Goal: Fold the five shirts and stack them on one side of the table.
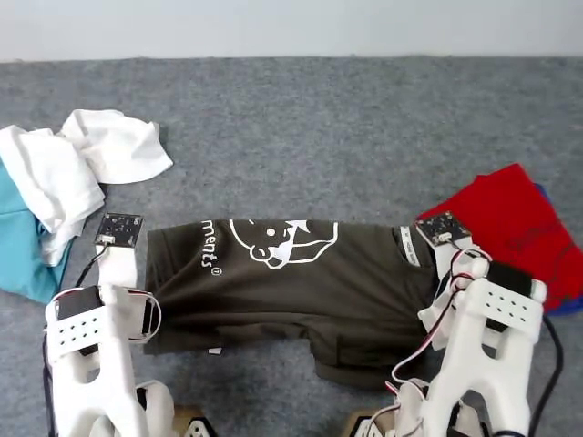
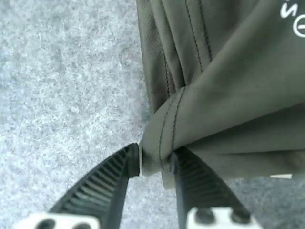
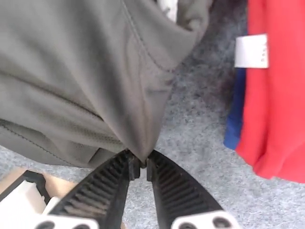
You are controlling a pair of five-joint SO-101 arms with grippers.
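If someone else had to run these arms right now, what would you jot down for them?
Left claw part open around the dark shirt at one end; right claw shut on its other end.
It lies mid-table, partly folded.
Done, it seems: red shirt on blue shirt, stacked at the right.
To do: finish the dark one, then the white shirt and teal shirt, crumpled at the left.

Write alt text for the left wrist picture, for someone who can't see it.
The left gripper is part open around the bunched, stitched edge of a dark olive shirt, black ribbed fingers either side. Grey carpet-like table lies beneath.
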